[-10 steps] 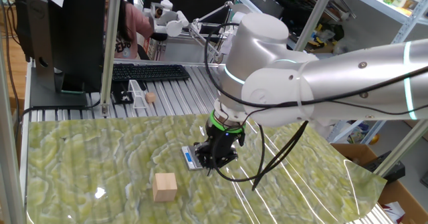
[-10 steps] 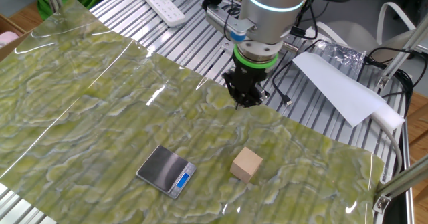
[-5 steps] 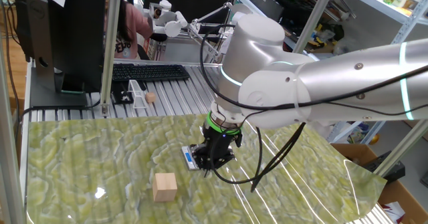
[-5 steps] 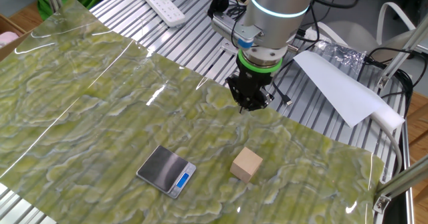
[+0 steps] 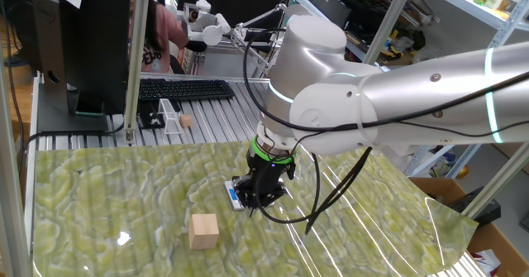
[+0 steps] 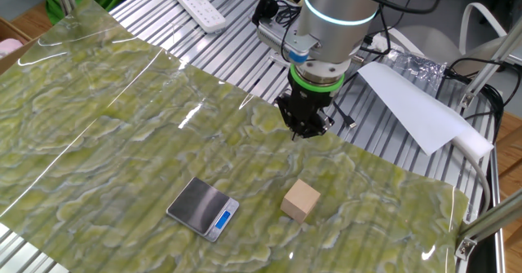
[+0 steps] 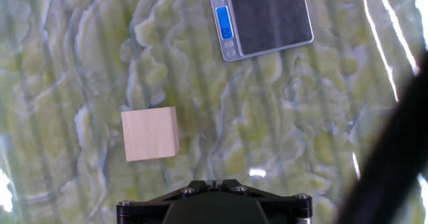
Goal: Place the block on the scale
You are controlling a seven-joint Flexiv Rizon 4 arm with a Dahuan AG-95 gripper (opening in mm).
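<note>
The block (image 6: 301,200) lies flat on the green-patterned mat (image 6: 98,126) covering the tabletop, untouched and free on every side, which I judge leaves it open to a straight descent from above. The scale (image 6: 203,209) sits on the same mat near the block but clearly apart from it, weighing plate bare and blue display strip (image 6: 224,218) along one edge; nothing has yet been set on it. The gripper (image 6: 305,132) hangs pointing down over the mat, to the far side of both items, and its fingers are drawn fully together with nothing between them. In my judgement they must be opened before any grasp of the block is possible, so the task stands at its approach stage. One fixed view hides most of the scale behind the gripper (image 5: 260,201), showing only its display end (image 5: 234,197), while the block (image 5: 203,231) is in plain sight nearer the camera. The other fixed view shows block, scale and gripper separately and confirms none are in contact. The hand view alone looks straight down on the block (image 7: 150,134) and scale (image 7: 262,18), showing both lying slightly skewed in the frame; the fingertips themselves are visible at the bottom edge there
</note>
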